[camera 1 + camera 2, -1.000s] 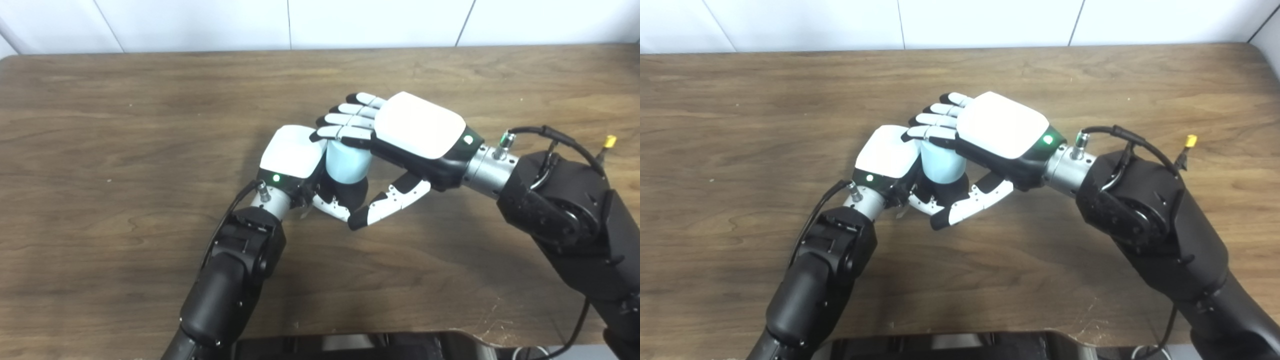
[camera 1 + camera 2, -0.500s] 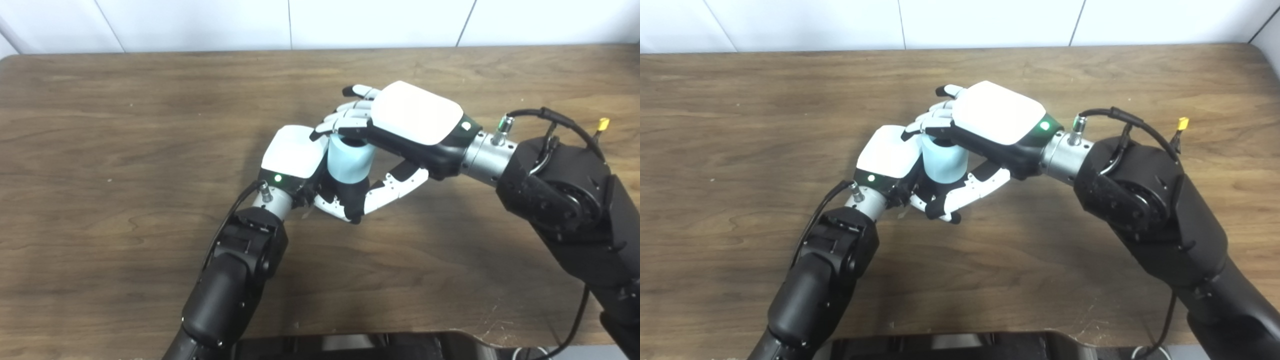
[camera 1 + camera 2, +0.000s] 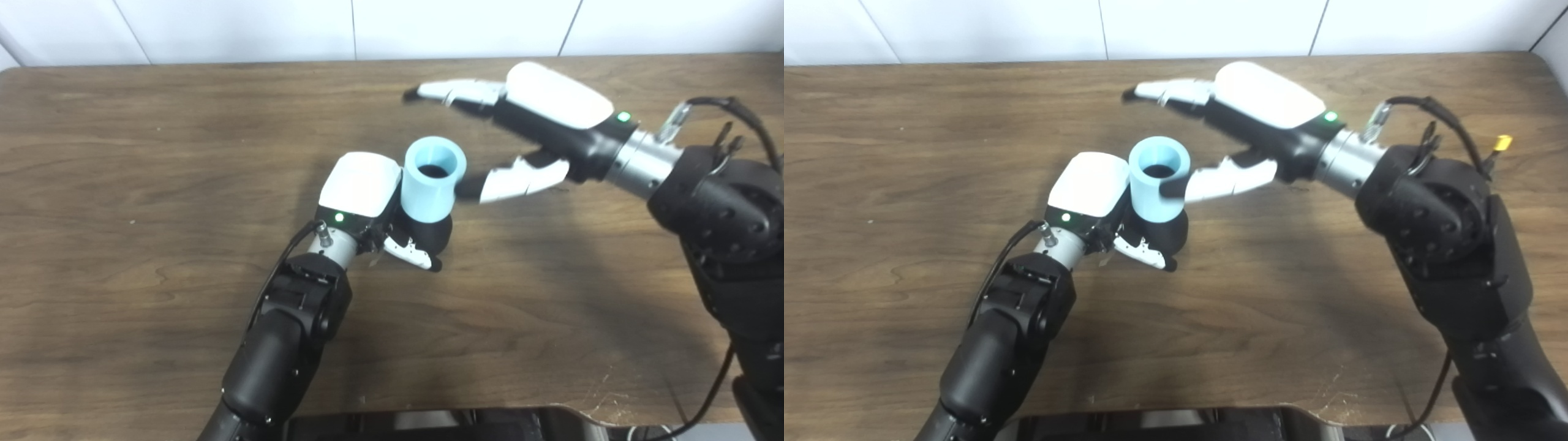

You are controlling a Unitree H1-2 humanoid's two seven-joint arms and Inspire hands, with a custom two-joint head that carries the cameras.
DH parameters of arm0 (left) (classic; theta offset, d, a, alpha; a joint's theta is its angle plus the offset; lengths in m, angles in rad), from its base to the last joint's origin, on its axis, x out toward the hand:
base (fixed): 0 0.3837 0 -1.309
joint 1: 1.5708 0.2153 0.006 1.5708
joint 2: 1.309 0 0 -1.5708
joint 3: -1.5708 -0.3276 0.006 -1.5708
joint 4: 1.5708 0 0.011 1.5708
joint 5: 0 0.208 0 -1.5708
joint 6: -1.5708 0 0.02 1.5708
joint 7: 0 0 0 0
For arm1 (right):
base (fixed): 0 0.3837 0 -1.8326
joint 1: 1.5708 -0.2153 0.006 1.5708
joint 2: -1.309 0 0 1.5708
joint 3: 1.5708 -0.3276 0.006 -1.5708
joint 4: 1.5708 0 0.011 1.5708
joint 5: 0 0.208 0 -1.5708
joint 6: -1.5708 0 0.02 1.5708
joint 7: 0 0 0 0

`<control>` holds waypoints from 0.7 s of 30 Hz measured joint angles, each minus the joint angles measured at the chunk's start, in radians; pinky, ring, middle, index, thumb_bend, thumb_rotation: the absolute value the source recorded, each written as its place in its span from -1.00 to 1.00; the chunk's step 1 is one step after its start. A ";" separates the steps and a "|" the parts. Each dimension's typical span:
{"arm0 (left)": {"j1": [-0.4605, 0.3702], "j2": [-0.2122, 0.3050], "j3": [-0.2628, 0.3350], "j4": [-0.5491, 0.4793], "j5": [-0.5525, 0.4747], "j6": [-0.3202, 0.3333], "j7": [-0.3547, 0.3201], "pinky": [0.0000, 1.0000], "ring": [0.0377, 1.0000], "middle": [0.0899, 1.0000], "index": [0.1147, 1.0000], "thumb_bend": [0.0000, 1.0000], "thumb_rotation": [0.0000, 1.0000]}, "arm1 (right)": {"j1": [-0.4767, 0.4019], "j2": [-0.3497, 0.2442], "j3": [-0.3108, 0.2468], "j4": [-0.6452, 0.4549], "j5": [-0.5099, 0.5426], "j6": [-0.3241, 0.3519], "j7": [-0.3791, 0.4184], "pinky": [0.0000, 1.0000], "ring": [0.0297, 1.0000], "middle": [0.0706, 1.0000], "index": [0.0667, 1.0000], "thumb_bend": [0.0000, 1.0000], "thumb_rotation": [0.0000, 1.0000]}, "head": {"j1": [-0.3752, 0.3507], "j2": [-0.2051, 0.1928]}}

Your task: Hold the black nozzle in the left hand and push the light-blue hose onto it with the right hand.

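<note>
Gripping the black nozzle (image 3: pixel 430 234) upright in our left hand (image 3: pixel 367 196) keeps the light-blue hose (image 3: pixel 432 179) seated on top, while our right hand (image 3: pixel 539 125) hangs spread and empty just beside it.

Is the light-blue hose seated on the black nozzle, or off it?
On it: the light-blue hose stands upright on the black nozzle held by the left hand. The right hand is open, apart.

Left hand (image 3: pixel 367 193): curled closed around what it holds, wrist angled up from the left.
Right hand (image 3: pixel 527 131): empty, fingers spread, raised.
</note>
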 measured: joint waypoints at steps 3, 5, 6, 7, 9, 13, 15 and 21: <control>0.003 0.000 0.003 0.000 -0.012 0.000 0.012 0.28 0.15 -0.03 -0.23 0.04 -1.00 | 0.015 0.016 -0.018 0.011 0.015 0.011 -0.024 0.54 0.75 0.83 0.84 0.22 1.00 | 0.000 -0.002; 0.005 0.000 0.006 0.000 -0.016 0.000 0.019 0.27 0.14 -0.03 -0.23 0.04 -1.00 | 0.026 0.032 -0.035 0.015 0.032 0.023 -0.047 0.54 0.74 0.81 0.82 0.19 1.00 | 0.002 -0.002; 0.005 0.000 0.006 0.000 -0.018 0.000 0.020 0.27 0.14 -0.03 -0.22 0.04 -1.00 | 0.030 0.042 -0.045 0.017 0.044 0.032 -0.059 0.55 0.74 0.80 0.81 0.18 1.00 | 0.002 -0.002; 0.005 0.000 0.007 0.000 -0.018 0.001 0.020 0.26 0.14 -0.03 -0.22 0.04 -1.00 | 0.033 0.048 -0.051 0.018 0.051 0.039 -0.068 0.56 0.74 0.80 0.82 0.17 1.00 | 0.003 -0.002; 0.005 0.000 0.009 0.000 -0.019 0.001 0.020 0.25 0.14 -0.07 -0.19 0.04 -1.00 | 0.041 0.060 -0.062 0.028 0.063 0.042 -0.092 0.55 0.73 0.80 0.83 0.17 1.00 | 0.005 -0.003; 0.005 0.006 0.009 0.000 -0.019 0.000 0.028 0.26 0.19 0.01 -0.13 0.05 -0.93 | 0.072 0.072 -0.068 0.045 0.069 0.070 -0.108 0.49 0.73 0.83 0.89 0.14 1.00 | 0.009 -0.006; 0.005 0.015 0.011 0.000 -0.024 -0.003 0.030 0.32 0.28 0.22 0.19 0.55 -0.64 | 0.090 0.071 -0.068 0.046 0.071 0.084 -0.108 0.44 0.70 0.82 0.88 0.14 1.00 | 0.015 -0.009; 0.005 0.034 0.039 -0.014 -0.082 -0.005 0.037 0.51 0.53 0.57 0.57 0.89 -0.31 | 0.150 0.069 -0.067 0.046 0.070 0.083 -0.119 0.49 0.72 0.83 0.88 0.10 1.00 | 0.021 -0.014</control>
